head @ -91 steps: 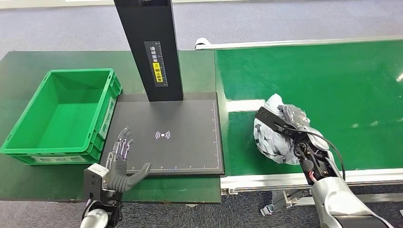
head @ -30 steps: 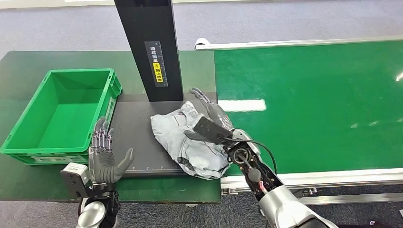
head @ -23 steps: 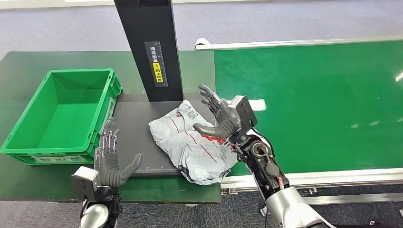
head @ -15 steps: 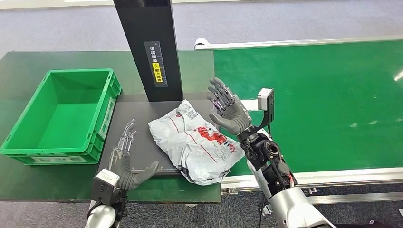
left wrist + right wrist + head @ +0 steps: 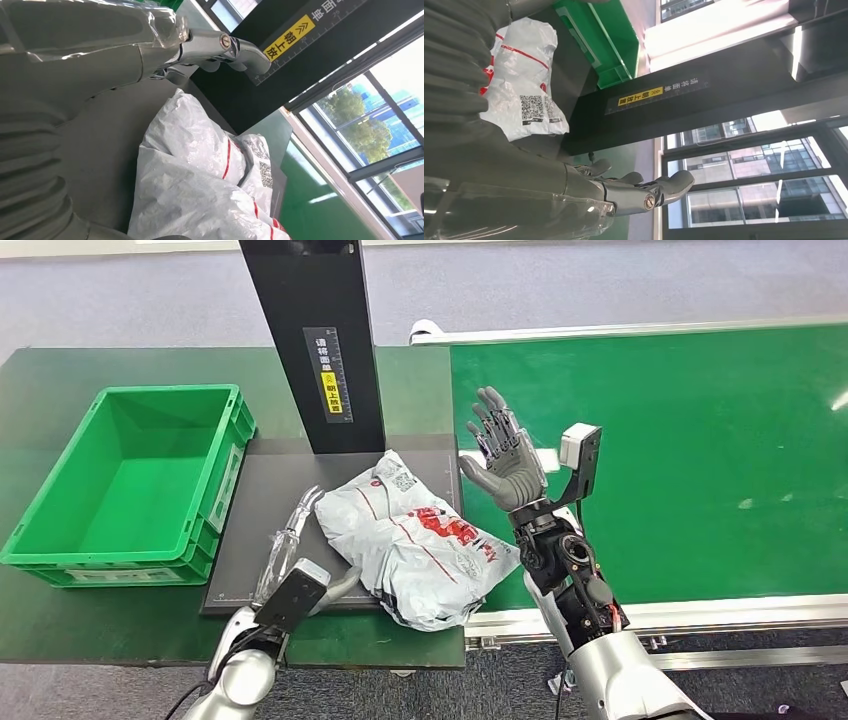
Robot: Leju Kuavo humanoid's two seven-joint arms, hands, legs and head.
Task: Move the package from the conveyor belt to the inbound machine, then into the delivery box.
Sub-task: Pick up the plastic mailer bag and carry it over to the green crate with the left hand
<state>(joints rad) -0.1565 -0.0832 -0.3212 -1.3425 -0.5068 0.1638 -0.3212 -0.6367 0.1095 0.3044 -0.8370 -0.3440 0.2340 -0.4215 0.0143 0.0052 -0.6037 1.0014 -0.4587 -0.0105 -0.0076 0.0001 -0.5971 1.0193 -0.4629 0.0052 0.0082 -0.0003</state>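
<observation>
We see the package lying on the black scanner pad, a crumpled grey-white poly bag with red stripes and QR labels. Its long axis runs diagonally, from the far-left end near the foot of the black post to the near-right end. That near-right end hangs past the pad's right edge, toward the conveyor. The QR-label end points far-left, at the post. In the right wrist view the same label end sits just beside the post's base.

Right hand is released: fingers apart and raised, palm facing left, nothing in it. It hovers above the seam between pad and conveyor, just right of the package's far half and clear of it.

Left hand is low over the pad at the package's left side, fingers straight and spread, pointing far. Its thumb reaches toward the bag's near-left edge. We can't tell from the head view whether it touches. In the left wrist view the fingers stretch out above the pad with the package alongside, not grasped. So this hand is empty too.

Green box sits left of the pad, touching its left edge, on the dark green table.
</observation>
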